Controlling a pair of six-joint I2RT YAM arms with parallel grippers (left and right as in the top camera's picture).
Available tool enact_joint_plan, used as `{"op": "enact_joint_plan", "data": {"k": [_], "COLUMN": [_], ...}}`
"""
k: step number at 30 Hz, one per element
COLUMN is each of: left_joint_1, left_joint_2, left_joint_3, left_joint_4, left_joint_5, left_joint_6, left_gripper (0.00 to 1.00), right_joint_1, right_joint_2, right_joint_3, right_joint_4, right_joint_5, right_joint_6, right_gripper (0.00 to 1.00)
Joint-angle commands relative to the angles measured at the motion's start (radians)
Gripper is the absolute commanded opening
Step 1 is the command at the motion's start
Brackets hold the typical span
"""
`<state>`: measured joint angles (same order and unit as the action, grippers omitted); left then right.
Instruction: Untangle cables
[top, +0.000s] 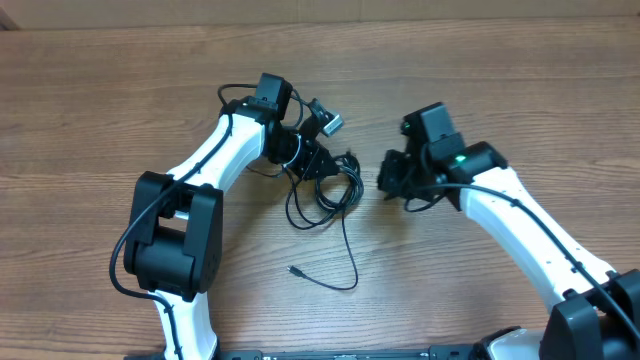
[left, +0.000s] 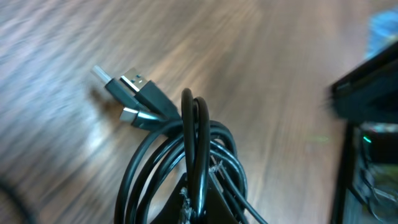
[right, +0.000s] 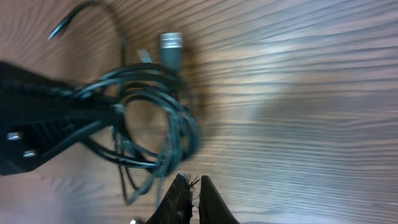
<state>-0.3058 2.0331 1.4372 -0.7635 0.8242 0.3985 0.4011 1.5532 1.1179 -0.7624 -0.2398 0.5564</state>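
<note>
Looking down from overhead, you find the cables bunched in a small coil at the centre of the wooden table, between the two arms. Your left gripper sits at the coil's upper left edge. Your right gripper sits just beside the coil on its right, with a narrow strip of bare wood between them. One loose strand trails from the coil toward the lower centre of the frame and ends in a small plug tip lying flat on the wood.

In your left wrist view the jaws are clenched on the bundle. Several black loops rise out of the grip at the bottom centre, and one doubled loop stands upright over the rest. Three silver-tipped plugs stick out from the coil toward the upper left, side by side.

In your right wrist view the fingertips at the bottom centre are pressed nearly together, so that gripper is closed. The coil's lower edge hangs just above them, but the picture is blurred. I cannot tell whether a strand is pinched there or the jaws have closed on nothing. A flat silver connector points up at the top of the coil, and the dark left gripper fills the left side.
</note>
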Motion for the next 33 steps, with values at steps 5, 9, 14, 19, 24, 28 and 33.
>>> {"op": "enact_joint_plan", "data": {"k": [5, 9, 14, 19, 24, 28, 33], "left_joint_1": [-0.004, -0.01, -0.017, -0.017, -0.019, -0.025, -0.048], "left_joint_2": [0.006, 0.006, 0.007, 0.007, 0.007, 0.007, 0.007], "left_joint_3": [-0.009, -0.011, -0.011, -0.011, -0.011, -0.011, -0.018], "left_joint_4": [0.002, 0.003, 0.006, 0.012, 0.013, 0.011, 0.014], "left_joint_5": [0.143, 0.125, 0.072, 0.011, -0.161, -0.261, -0.267], "left_joint_6": [0.141, 0.14, 0.118, 0.089, -0.032, -0.12, -0.119], "left_gripper": [0.04, 0.11, 0.31, 0.51, 0.66, 0.66, 0.66], "right_joint_1": [0.077, 0.081, 0.081, 0.081, 0.081, 0.081, 0.081], "right_joint_2": [0.009, 0.009, 0.009, 0.009, 0.009, 0.009, 0.009], "right_joint_3": [-0.006, -0.006, -0.006, -0.006, -0.006, -0.006, -0.006], "right_joint_4": [0.02, 0.02, 0.006, -0.026, -0.032, -0.027, -0.023], "right_joint_5": [0.014, 0.047, 0.138, 0.161, 0.161, 0.161, 0.161], "right_joint_6": [0.0, 0.0, 0.0, 0.0, 0.001, 0.001, 0.0], "right_gripper": [0.13, 0.25, 0.52, 0.86, 0.72, 0.65, 0.78]}}
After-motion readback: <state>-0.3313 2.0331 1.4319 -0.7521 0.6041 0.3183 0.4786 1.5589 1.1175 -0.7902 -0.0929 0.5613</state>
